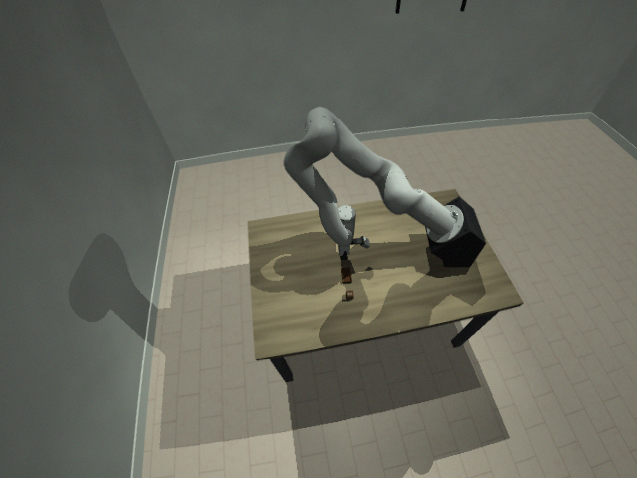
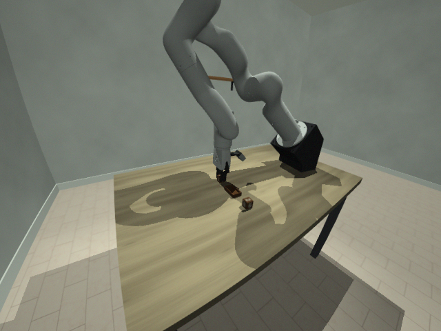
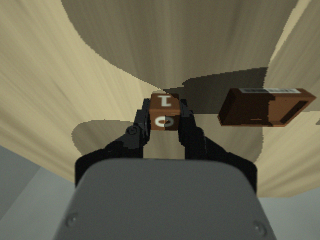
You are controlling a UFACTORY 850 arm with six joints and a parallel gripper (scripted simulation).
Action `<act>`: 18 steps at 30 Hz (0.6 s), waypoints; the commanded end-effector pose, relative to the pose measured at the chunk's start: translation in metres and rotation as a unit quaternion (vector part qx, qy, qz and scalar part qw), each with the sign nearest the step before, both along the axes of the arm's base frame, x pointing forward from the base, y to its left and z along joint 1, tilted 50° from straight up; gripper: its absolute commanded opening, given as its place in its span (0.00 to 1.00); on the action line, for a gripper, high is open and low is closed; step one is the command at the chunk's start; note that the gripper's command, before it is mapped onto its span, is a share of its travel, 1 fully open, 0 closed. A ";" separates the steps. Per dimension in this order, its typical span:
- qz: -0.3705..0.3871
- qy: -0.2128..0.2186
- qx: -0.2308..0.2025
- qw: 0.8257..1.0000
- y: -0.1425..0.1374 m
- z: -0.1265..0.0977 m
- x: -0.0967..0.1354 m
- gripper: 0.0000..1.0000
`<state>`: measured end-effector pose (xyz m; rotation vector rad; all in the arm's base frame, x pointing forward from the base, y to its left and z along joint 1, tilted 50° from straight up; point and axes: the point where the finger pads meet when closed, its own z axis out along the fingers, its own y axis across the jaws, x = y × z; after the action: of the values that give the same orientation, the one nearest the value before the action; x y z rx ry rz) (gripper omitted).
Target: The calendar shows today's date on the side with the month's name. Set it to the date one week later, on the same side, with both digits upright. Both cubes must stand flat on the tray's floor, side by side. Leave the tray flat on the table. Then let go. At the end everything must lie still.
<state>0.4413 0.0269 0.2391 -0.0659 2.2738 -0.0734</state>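
My gripper is shut on a brown digit cube; the cube's faces toward the wrist camera show a 1 and a 0. In the top and exterior views the gripper holds it just above the table, right next to the brown tray. The tray lies flat to the right of the held cube in the wrist view, with a pale label strip on its far edge; its inside looks empty. A second brown cube stands on the table on the tray's other side, also seen in the top view.
The arm's black base stands at the table's far right corner. A small dark speck lies on the table near the tray. The arm casts broad shadows over the wooden top.
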 end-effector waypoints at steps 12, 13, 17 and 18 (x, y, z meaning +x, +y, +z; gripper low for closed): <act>0.000 0.000 0.000 1.000 0.000 0.000 0.000 0.29; 0.000 0.000 0.000 1.000 0.000 0.001 -0.001 0.29; 0.000 0.000 0.000 1.000 0.000 0.008 -0.009 0.29; 0.000 0.000 0.000 1.000 0.001 0.011 -0.013 0.29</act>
<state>0.4369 0.0270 0.2425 -0.0658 2.2742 -0.0733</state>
